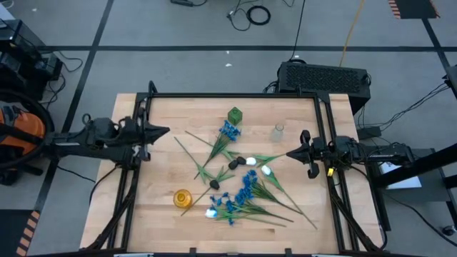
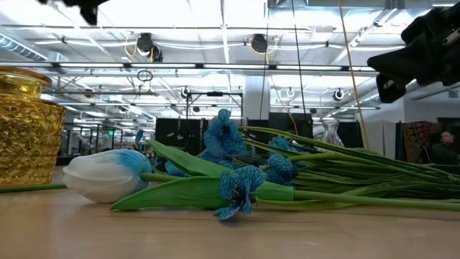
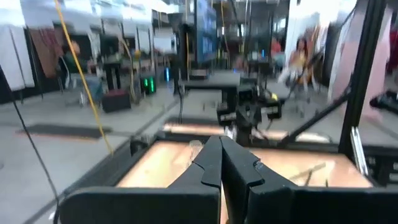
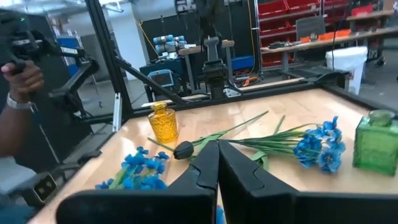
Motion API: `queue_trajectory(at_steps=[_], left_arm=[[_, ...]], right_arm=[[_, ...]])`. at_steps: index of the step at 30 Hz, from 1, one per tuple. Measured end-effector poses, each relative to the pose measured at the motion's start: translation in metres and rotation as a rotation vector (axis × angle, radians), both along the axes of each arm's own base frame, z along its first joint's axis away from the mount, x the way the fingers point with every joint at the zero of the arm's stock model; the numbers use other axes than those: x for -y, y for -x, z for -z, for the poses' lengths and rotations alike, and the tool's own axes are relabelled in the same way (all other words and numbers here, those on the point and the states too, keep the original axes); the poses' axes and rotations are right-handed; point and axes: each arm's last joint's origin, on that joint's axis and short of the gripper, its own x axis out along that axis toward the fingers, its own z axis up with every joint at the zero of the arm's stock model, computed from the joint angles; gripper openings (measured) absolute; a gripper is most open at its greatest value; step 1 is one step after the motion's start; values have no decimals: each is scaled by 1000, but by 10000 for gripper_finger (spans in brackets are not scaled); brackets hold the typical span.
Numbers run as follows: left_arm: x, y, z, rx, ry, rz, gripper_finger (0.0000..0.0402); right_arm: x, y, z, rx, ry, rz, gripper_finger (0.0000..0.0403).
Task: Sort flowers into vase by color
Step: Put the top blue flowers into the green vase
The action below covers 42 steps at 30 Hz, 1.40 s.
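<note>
Wooden table (image 1: 164, 193) holds the flowers (image 1: 246, 187), scattered toward five o'clock. Left gripper (image 1: 163, 131) and right gripper (image 1: 291, 153) hover, jaws together. Light, floppy stems probably suit a mid-stem pinch.

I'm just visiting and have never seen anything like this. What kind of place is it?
Probably a robotics lab or workshop in a large industrial hall. A wooden table sits in a black frame with cables on the floor, red storage bins line shelves behind, and long ceiling lights run overhead.
</note>
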Motion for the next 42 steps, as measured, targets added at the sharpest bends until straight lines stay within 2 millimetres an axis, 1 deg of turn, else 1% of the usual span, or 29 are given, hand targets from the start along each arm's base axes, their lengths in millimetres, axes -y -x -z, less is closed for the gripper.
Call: queue_trajectory(at_steps=[3,6,8,12,15,17,20,23,26,29,31,33,35,37,38,40,42], left_arm=[[1,-18,-19,-108,-3,0,2],[1,-41,-21,-242,-7,0,2],[2,-57,-16,-308,-9,2,2],[3,-81,4,-447,-13,4,2],[3,-93,18,-546,-16,6,2],[3,-98,23,-573,-16,6,2],[4,-103,27,-593,5,4,2],[4,-105,30,-604,8,3,2],[4,-106,29,-598,8,3,2],[4,-106,28,-588,9,3,2],[4,-107,27,-572,10,3,2],[4,-108,26,-562,10,3,2],[4,-109,24,-538,11,4,2],[4,-110,21,-504,12,4,2],[4,-111,20,-491,13,4,2],[4,-111,19,-482,13,5,2],[4,-111,19,-480,13,5,2]], right_arm=[[0,0,0,-2,-59,-2,0],[0,0,0,-6,-123,-5,0],[0,0,0,-10,-162,-13,0],[-1,0,1,-24,-215,-33,0],[-2,0,1,-34,-268,-47,0],[-2,-1,2,-39,-286,-48,0],[0,0,-1,-38,-252,27,0],[1,2,-21,13,-239,52,0],[1,6,-52,59,-179,47,0],[1,10,-94,85,-120,60,0],[2,12,-124,71,-86,94,0],[4,9,-151,18,-42,169,0],[7,2,-170,-49,-8,264,0],[8,-11,-181,-123,18,321,0],[7,-18,-184,-155,25,323,0],[6,-34,-185,-218,28,301,0],[3,-48,-179,-274,11,243,0]])
